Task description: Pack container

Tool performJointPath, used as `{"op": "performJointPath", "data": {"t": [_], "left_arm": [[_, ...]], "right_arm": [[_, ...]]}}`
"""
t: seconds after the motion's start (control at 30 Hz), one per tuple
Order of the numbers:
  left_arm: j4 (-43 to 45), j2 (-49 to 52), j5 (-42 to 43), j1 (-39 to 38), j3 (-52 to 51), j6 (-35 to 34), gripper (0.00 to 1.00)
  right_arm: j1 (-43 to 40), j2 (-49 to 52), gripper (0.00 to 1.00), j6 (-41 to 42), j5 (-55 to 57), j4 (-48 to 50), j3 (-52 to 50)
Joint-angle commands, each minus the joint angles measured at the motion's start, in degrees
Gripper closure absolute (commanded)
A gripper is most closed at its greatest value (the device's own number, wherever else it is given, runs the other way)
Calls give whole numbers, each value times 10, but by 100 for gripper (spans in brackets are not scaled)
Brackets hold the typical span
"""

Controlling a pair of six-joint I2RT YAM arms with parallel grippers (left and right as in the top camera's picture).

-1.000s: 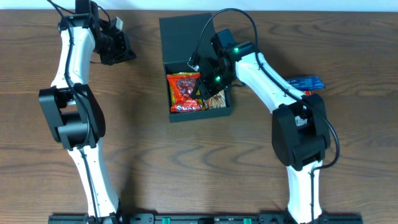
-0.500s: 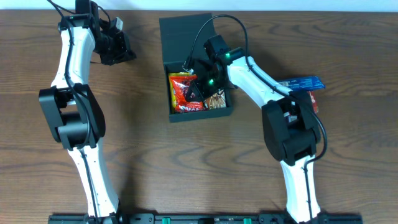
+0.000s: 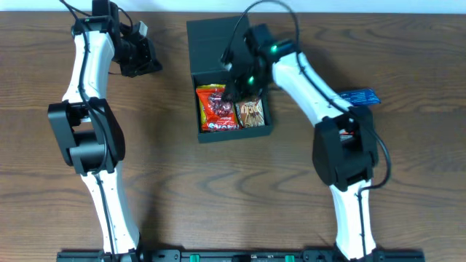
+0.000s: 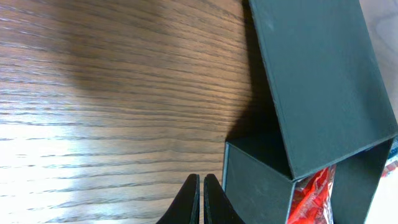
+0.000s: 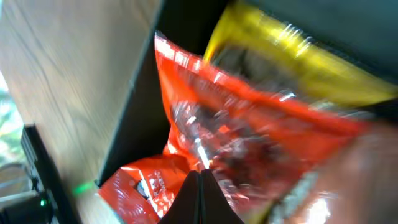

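Overhead, the container sits at the far middle of the table, lid thrown back, holding a red packet beside a brown packet. The right gripper hangs over the red packet, fingers pressed together; the left gripper, likewise clenched, hovers above the table just left of the container

– Where are the arms?
– Left arm reaches far out. Right arm bends toward the middle.
– And the hands?
– Left hand and right hand both press their fingers together.
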Motion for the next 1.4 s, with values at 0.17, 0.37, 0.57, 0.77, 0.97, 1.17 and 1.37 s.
{"op": "performJointPath", "data": {"t": [0.17, 0.37, 0.57, 0.77, 0.97, 1.17, 1.37], "left_arm": [[-30, -5, 1, -21, 13, 14, 94], [-28, -5, 0, -45, 13, 12, 94], [1, -4, 0, -76, -2, 3, 94], [5, 5, -11, -94, -7, -14, 94], [6, -9, -12, -92, -5, -24, 94], [-29, -30, -67, -85, -6, -19, 94], [-22, -30, -64, -78, -44, -23, 94]], "right_arm": [[-18, -42, 98, -1, 151, -93, 27], [-17, -42, 98, -3, 162, -128, 17], [-2, -42, 99, -28, 162, -128, 4], [1, -42, 99, -34, 163, -124, 4], [1, -42, 99, -40, 175, -129, 3], [1, -42, 99, -40, 175, -127, 3], [1, -42, 99, -40, 175, -126, 3]]}}
